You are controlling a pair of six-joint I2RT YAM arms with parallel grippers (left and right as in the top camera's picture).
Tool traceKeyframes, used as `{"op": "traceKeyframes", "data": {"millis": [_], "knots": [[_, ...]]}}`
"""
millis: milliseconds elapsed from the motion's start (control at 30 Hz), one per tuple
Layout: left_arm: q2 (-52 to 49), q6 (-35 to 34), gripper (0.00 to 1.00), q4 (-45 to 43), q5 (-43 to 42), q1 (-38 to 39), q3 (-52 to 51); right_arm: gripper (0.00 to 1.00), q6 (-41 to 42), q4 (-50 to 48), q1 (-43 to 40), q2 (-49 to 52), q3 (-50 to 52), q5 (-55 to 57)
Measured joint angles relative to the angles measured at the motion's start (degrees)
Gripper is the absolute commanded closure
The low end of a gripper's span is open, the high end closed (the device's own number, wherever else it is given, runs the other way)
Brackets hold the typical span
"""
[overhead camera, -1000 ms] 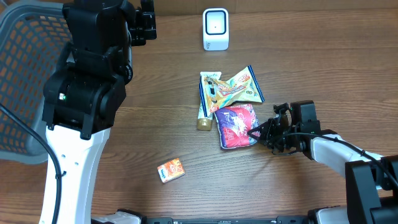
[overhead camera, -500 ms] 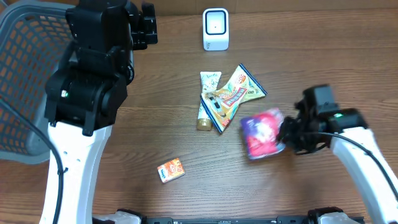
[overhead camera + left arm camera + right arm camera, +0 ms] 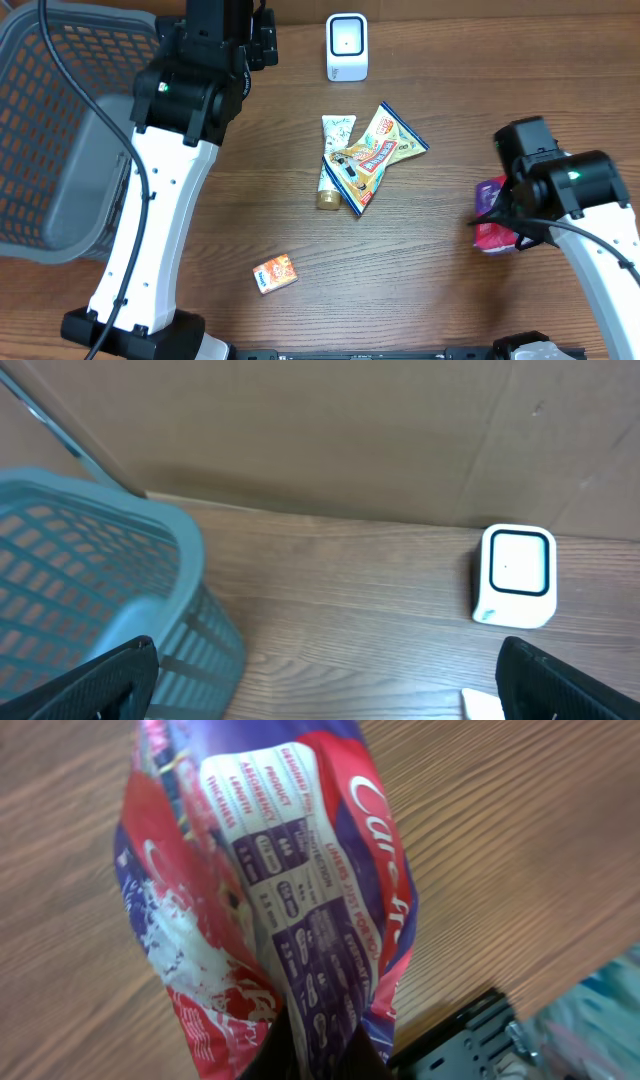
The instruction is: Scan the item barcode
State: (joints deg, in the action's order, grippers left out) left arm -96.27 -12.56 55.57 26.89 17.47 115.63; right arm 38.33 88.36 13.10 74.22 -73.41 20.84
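One packet (image 3: pixel 270 890) is pinched in the right claw (image 3: pixel 322 1058), whose fingers are shut on the packet's near end seam; seen from overhead, the packet (image 3: pixel 488 230) is mostly hidden under that claw, over bare table (image 3: pixel 420 290); whether it hangs free or brushes the wood cannot be told; the left claw (image 3: pixel 330 695) is spread wide and holds nothing, with a basket (image 3: pixel 90 590) just off to its left and the scanner (image 3: pixel 515 575) ahead of it to the right; the packet is judged light, soft and crinkly, with a glossy skin that may slip, so it is likely to sag and twist when swung; the flat seam is the sensible place for it to be held, since a squeeze on the puffed middle would crumple the print; its long axis runs straight out from the right fingertips, the far end pointing away; the purple panel of small print is turned toward the wrist camera, but no barcode can be made out there; the scanner (image 3: pixel 347 47) lies well apart from the right claw, ahead and to its left
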Motion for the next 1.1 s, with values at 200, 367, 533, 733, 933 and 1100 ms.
{"op": "traceKeyframes", "data": {"millis": [200, 367, 533, 733, 933, 1100], "knots": [[-1.77, -4.46, 0.0, 0.0, -3.34, -0.28, 0.0, 0.96, 9.22, -0.46, 7.78, 3.19, -0.2, 15.8], [-3.32, -6.69, 0.0, 0.02, -7.89, -0.37, 0.0, 0.96, 12.33, -0.59, 11.87, 12.33, -0.5, 26.62], [-4.92, -7.23, 0.0, 0.13, -10.05, -0.37, 0.0, 0.96, 13.09, -0.7, 16.9, 21.0, -0.5, 32.26], [-6.19, -7.26, 0.0, 0.17, -10.93, -0.94, 0.0, 0.96, 13.07, -1.18, 25.73, 31.32, -0.52, 35.89], [-6.51, -7.17, 0.0, 0.83, -11.13, -4.17, 0.0, 0.96, 13.07, -1.53, 31.47, 39.45, -0.52, 37.22], [-6.56, -7.02, 0.0, 0.33, -11.15, -9.44, 0.0, 0.95, 12.31, -3.43, 34.8, 41.55, -0.52, 38.23]]}}
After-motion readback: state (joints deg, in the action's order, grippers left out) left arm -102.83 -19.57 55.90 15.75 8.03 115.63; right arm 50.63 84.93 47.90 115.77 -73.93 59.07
